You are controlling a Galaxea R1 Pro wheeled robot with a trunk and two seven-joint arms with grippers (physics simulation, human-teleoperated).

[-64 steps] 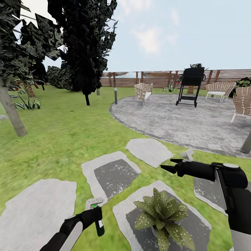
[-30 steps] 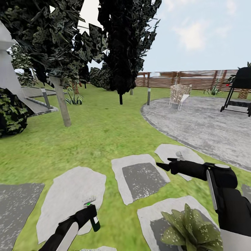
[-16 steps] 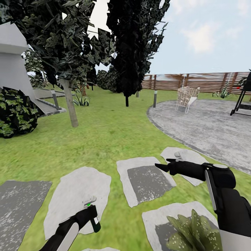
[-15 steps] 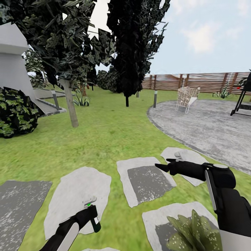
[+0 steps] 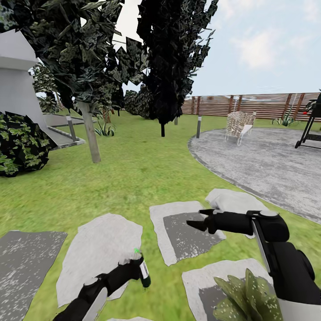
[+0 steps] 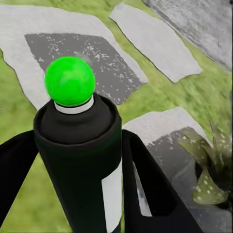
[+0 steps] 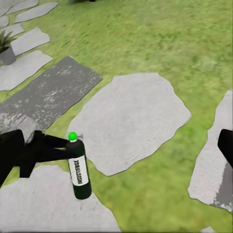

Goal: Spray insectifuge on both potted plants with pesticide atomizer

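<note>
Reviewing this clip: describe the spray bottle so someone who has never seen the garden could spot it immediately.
Start from the pale stepping stones on the lawn in the head view's lower part, then follow the robot's left arm to its tool. Clamped there is the pesticide atomizer, a slim dark bottle held over the grass. A bright green ball tip and white label set it apart from the black arm around it.

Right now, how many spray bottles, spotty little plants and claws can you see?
spray bottle: 1
spotty plants: 2, one beside the right arm, one farther off past the stones
claws: 2, left claw and right claw
Total: 5
</note>
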